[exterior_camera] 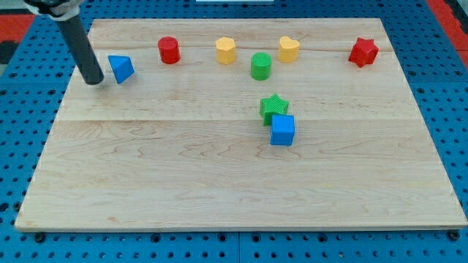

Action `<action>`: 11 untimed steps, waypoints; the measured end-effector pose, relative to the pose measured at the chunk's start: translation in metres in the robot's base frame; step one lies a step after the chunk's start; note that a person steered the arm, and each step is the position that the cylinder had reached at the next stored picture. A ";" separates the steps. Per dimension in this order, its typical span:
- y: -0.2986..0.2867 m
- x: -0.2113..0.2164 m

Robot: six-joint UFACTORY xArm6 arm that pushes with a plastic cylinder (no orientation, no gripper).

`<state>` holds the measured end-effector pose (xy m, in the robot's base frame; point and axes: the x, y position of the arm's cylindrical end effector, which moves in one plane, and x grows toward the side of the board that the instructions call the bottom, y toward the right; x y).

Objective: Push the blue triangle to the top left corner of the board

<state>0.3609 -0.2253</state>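
The blue triangle (121, 69) lies on the wooden board (219, 190) near the view's upper left. My tip (94, 81) rests on the board just left of the triangle and slightly below it, with a small gap between them. The dark rod slants up to the view's top left corner.
A red cylinder (169, 50), a yellow block (226, 50), a green cylinder (261, 66), a yellow heart (289, 49) and a red star (363, 52) lie along the top. A green star (274, 107) touches a blue cube (282, 130) at mid-board.
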 end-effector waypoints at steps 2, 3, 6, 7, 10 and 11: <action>0.017 -0.065; 0.020 -0.050; 0.071 -0.082; 0.015 -0.095; 0.046 -0.091; 0.047 -0.092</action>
<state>0.2687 -0.1785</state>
